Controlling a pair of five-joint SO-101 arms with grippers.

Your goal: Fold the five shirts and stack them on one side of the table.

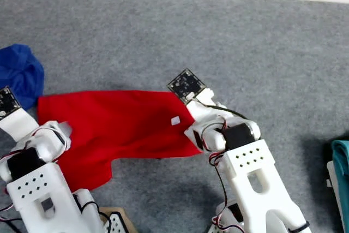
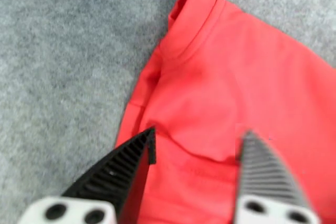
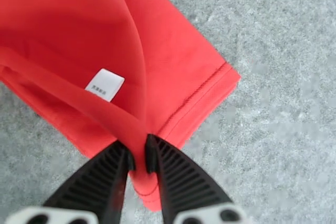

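At the bottom of the right wrist view the right claw (image 3: 139, 148) is pinching a raised ridge of the red shirt (image 3: 79, 30) beside its hemmed corner and white label (image 3: 104, 84), probably to carry that edge over for a fold. The left claw (image 2: 199, 139) is hanging spread above the shirt near its collar (image 2: 191, 30), seemingly readying to grip there. Farther off, the shirt is lying left of centre on the grey worktop (image 1: 245, 36), with a blue shirt (image 1: 19, 75) bunched at the left edge and a teal shirt (image 1: 341, 159) at the right edge.
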